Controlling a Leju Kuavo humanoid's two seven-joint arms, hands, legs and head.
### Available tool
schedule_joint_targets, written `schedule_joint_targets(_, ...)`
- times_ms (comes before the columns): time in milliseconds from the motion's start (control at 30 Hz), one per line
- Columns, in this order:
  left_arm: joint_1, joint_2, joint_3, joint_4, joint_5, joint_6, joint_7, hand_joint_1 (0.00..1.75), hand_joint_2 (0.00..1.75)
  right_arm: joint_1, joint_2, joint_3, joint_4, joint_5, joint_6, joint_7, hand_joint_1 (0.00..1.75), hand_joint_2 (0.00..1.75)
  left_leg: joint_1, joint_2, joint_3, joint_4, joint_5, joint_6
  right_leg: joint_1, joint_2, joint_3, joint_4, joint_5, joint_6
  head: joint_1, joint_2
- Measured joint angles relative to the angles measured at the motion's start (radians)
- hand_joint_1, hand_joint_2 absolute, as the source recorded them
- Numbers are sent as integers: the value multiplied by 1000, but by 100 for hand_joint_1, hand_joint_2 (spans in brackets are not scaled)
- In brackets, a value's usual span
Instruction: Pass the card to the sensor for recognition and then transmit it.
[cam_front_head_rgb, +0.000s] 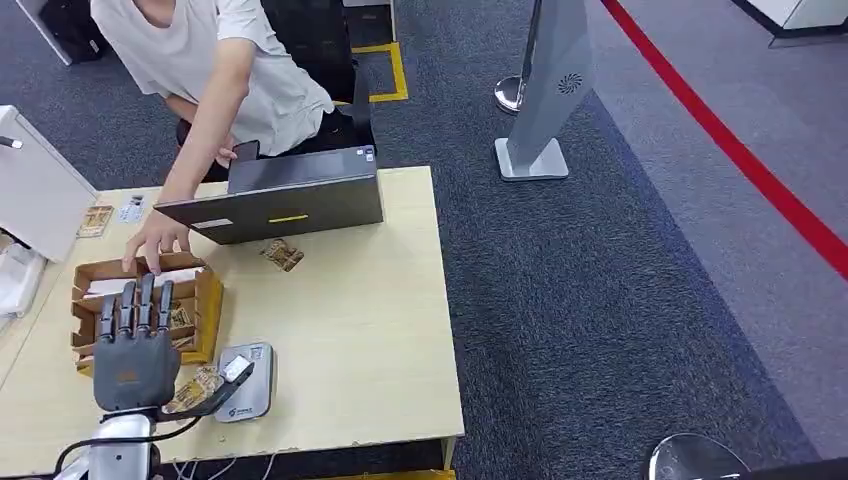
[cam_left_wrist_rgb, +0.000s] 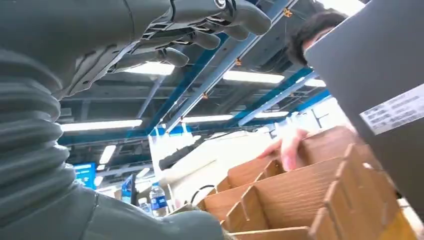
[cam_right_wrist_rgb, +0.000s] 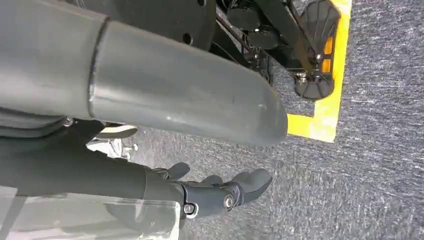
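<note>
left hand (cam_front_head_rgb: 135, 345) hovers flat, palm down, fingers straight and together. a card (cam_front_head_rgb: 196, 390) sticks out at its thumb side, apparently pinched under the thumb, though the contact itself is hidden. the card sits just at the near edge of the grey sensor (cam_front_head_rgb: 245, 383), so the judgement is it's held low and flat for the read. fingertips reach over the cardboard card box (cam_front_head_rgb: 205, 325), directly ahead of the hand. beyond the box a person's hand (cam_front_head_rgb: 155, 243) rests on its far wall, likely the receiver for the handoff. past that, an open laptop (cam_front_head_rgb: 285, 205) blocks the forward path. table edge (cam_front_head_rgb: 350, 440) is close behind the wrist; open tabletop lies to the sensor's far side. right hand (cam_right_wrist_rgb: 220, 192) hangs over carpet, fingers loosely curled, holding nothing.
</note>
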Motion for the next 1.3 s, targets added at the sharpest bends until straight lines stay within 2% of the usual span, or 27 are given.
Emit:
schedule_joint_targets(267,-6,-11,-9,0,0,6,0,0,175,-1,0,2,3,11,-8,7,0,0,0,0,0,0,0,0,0,0,0,0,0,0,0,0)
schedule_joint_targets(367,-15,-27,-10,13,0,18,-38,0,175,-4,0,4,6,22,-14,16,0,0,0,0,0,0,0,0,0,-1,0,0,0,0,0,0)
schedule_joint_targets(500,-19,-41,-10,27,0,24,-55,0,175,-5,0,4,9,24,-14,19,0,0,0,0,0,0,0,0,0,0,0,0,0,0,0,0)
schedule_joint_targets(600,-27,-76,3,65,0,37,-134,0,175,-7,0,8,8,42,1,2,0,0,0,0,0,0,0,0,0,-1,0,0,0,0,0,0)
schedule_joint_targets(667,-27,-102,13,92,0,40,-163,0,175,-7,0,14,8,42,1,16,0,0,0,0,0,0,0,0,0,0,0,0,0,0,-1,0)
schedule_joint_targets(767,-24,-152,78,122,0,27,-285,0,175,-8,0,15,12,39,-17,32,0,0,0,0,0,0,0,0,0,0,0,0,0,0,0,0)
schedule_joint_targets(933,-21,-222,208,166,3,-8,-401,0,175,-8,0,21,14,41,-19,38,0,0,0,0,0,0,0,0,0,0,0,0,0,0,0,0)
schedule_joint_targets(1100,-17,-276,302,188,3,-28,-455,0,175,-9,0,21,14,48,-18,42,0,0,0,0,0,0,0,0,0,0,0,0,0,0,0,0)
schedule_joint_targets(1300,-13,-306,362,201,3,-34,-470,0,175,-10,-1,21,14,51,-18,42,0,0,0,0,0,0,0,0,0,0,0,0,0,0,0,0)
